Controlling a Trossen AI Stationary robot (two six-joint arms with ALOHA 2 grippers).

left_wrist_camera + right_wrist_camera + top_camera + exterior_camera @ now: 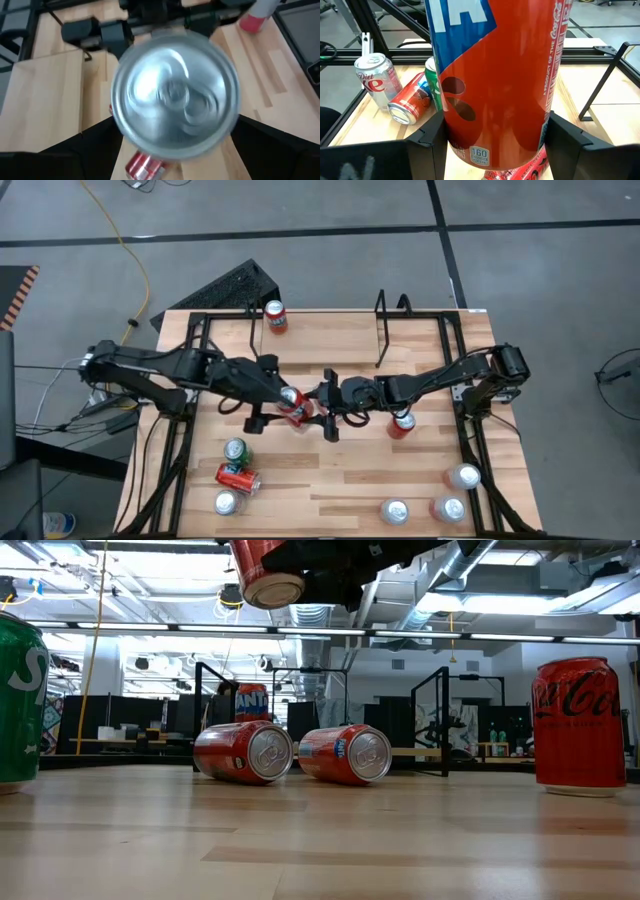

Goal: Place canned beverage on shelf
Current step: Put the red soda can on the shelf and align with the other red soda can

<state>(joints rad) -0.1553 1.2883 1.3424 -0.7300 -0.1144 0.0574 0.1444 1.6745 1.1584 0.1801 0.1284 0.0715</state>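
We judge this a mid-air handover above the worktop's (pixel 350 480) middle: the right gripper (pixel 322 402) clasps 1 red aluminium drink can (pixel 294 405), the left gripper still open around it. Next, the left gripper must close, the right release, and the left carry it to the black wire shelf (pixel 392 320) at the far edge.

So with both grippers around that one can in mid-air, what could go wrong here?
The red can hangs above the table between the left gripper and right gripper; a mistimed release could drop it. A lying can sits roughly below and could get hit. The shelf stands away at the far edge, leaving a carry.
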